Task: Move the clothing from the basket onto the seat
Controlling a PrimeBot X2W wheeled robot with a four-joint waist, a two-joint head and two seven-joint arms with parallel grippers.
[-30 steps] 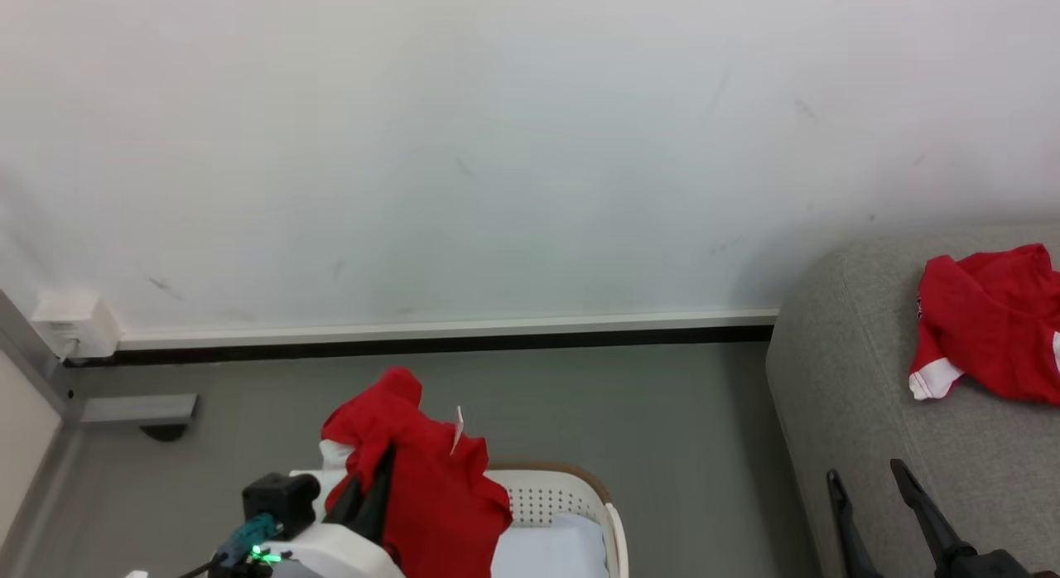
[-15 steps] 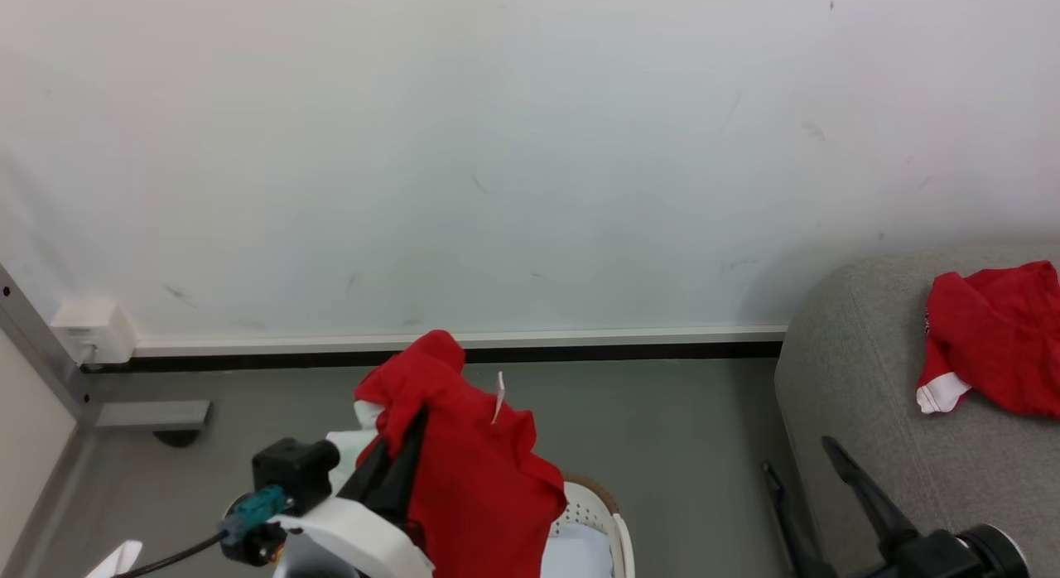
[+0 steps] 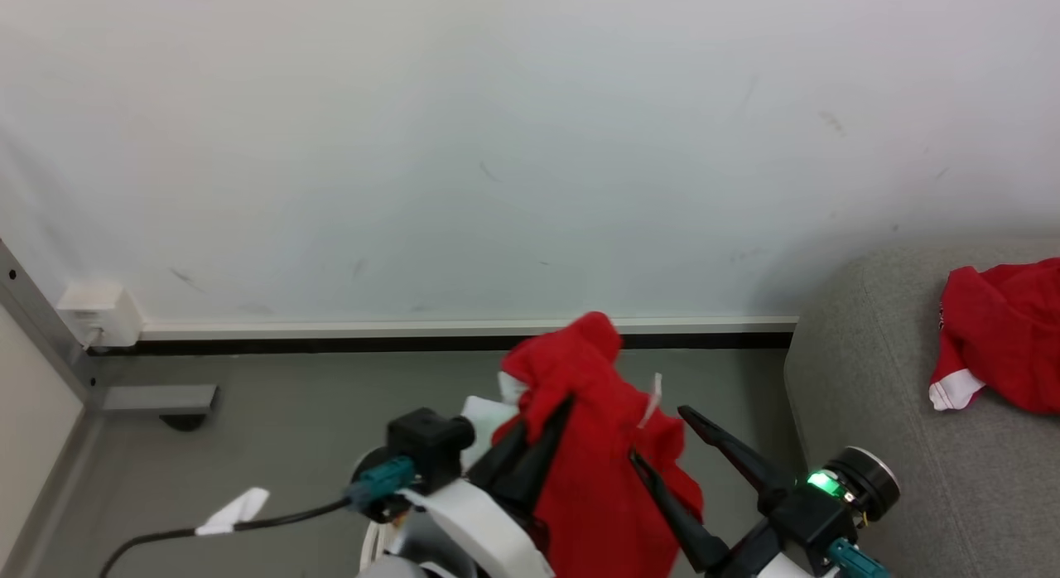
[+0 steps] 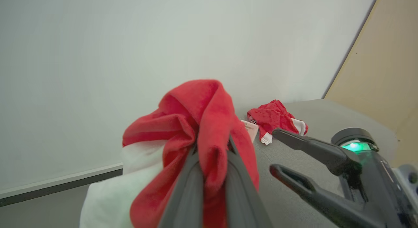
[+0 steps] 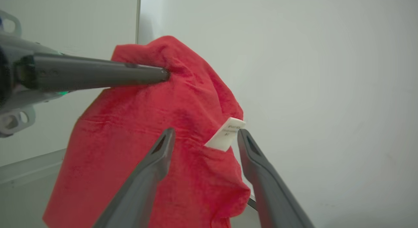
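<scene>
Between left jaws, crumpled red clothing

grey seat near edge free, red garment lying beyond

- The held garment hangs from the left gripper, near centre, above the floor.
- The right gripper sits just right of it.
- The seat stands at right; a second garment lies on it.
- The wall stands far behind.
</scene>
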